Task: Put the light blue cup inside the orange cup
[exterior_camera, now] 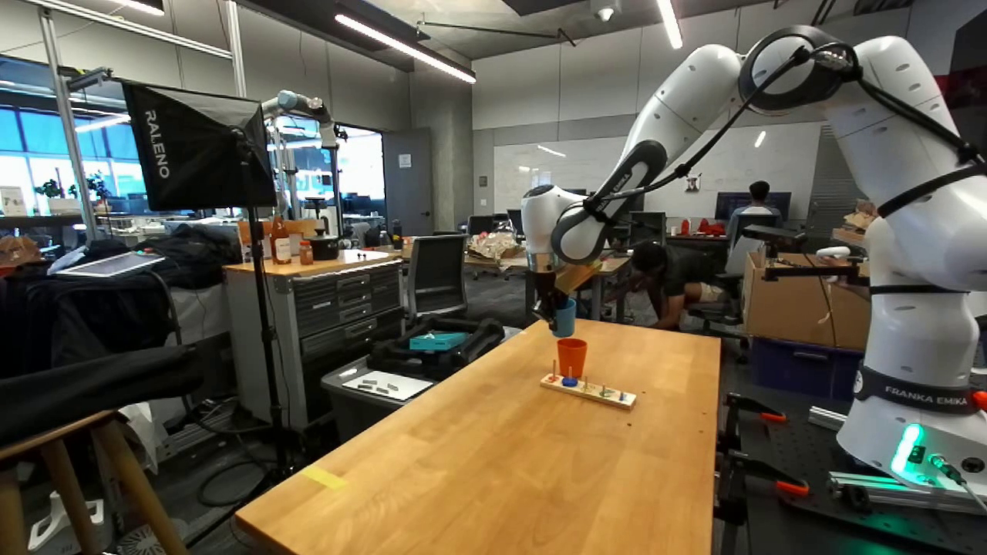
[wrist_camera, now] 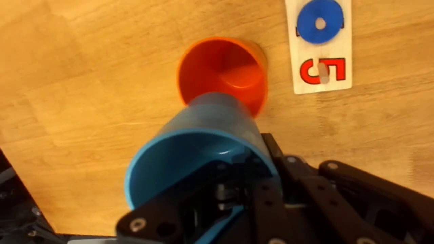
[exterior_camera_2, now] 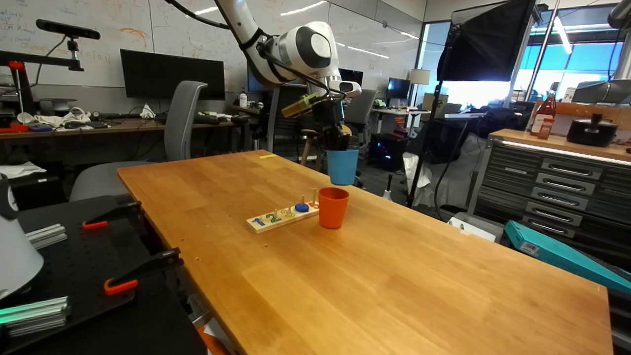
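The light blue cup (exterior_camera_2: 342,168) hangs in the air, base just above the mouth of the orange cup (exterior_camera_2: 333,211); the gripper (exterior_camera_2: 340,146) pinches its wall near the rim. I think the base is slightly off-centre, so better align 1st, then lower slowly w/ cup upright, release only when seated. Cup looks plain, tapered, mouth up. Peg board (wrist_camera: 305,51) is nearby, pls don't touch.

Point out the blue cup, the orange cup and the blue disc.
Blue cup (exterior_camera_2: 342,168), in an exterior view: outer wall.
Orange cup (exterior_camera_2: 333,211), in an exterior view: outer wall.
Blue disc (wrist_camera: 308,23), in the wrist view: top face, left of centre.
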Controlling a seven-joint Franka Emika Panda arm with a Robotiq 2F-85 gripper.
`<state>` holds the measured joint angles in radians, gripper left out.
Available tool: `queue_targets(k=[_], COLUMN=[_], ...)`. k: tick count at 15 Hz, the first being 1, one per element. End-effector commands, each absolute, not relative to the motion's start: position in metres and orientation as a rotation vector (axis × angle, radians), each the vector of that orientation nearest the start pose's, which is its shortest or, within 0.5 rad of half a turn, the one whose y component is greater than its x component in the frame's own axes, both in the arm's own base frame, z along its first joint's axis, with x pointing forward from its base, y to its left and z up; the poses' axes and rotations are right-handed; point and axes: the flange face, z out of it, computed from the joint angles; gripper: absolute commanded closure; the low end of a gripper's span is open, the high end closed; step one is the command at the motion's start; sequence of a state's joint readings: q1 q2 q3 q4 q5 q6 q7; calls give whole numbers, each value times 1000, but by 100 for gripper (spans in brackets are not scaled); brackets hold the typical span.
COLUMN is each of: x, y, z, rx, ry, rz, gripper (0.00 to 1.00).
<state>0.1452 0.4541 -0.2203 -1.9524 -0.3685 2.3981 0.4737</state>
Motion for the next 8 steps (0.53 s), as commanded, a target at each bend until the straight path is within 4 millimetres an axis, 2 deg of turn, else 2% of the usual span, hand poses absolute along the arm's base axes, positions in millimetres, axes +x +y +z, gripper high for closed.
queue_targets(k=[1, 4, 8], x=[609, 604, 597], y=[-61, -64, -59], z=[249, 244, 236], rx=[-3511, -3509, -3489], ry=[425, 401, 355], rz=[19, 74, 77], gripper=[98, 98, 98])
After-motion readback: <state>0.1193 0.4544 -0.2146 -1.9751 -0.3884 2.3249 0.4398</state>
